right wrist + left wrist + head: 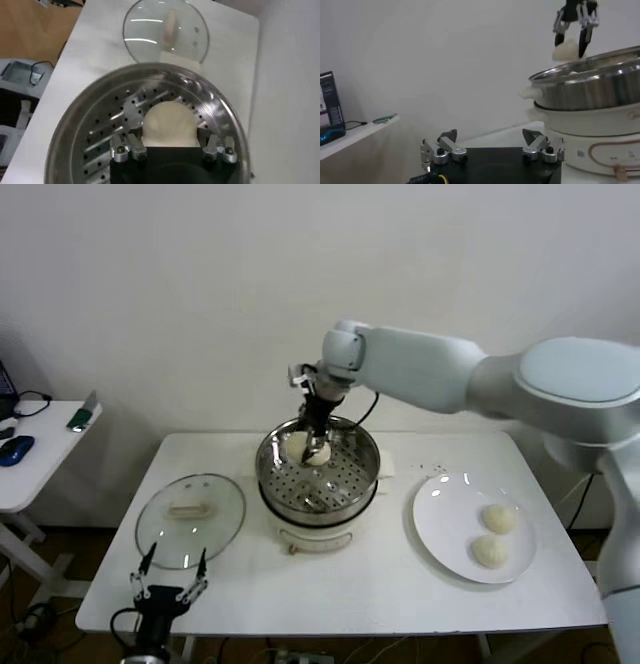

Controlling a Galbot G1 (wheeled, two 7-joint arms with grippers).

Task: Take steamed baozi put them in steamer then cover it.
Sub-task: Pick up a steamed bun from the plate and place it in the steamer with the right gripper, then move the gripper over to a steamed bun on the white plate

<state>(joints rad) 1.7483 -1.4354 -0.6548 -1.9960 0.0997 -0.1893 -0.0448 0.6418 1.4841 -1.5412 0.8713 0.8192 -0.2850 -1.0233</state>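
This looks like a robot test lab dressed as a kitchen corner, not a home. A plain white counter (400, 604) stands against a bare white wall (200, 284), with loose cables on the wooden floor (30, 30). A side desk (30, 464) holds a blue mouse (15, 450) and cords.

Even, diffuse indoor light, fairly bright; no hard shadows. Head view sharp enough, soft shadow under the steamer (318, 474) on the white worktop (380, 584), wall behind evenly lit. Steel rim throws bright specular streaks; glass cover (190, 520) near the worktop's left edge shows faint reflections. Left wrist view dimmer, greyish, wall hazy, steamer wall has banded glare. Right wrist view: cover (165, 30) carries white light streaks, steamer rim (100, 95) glares, the bun (169, 125) close to the lens is soft, slightly out of focus.
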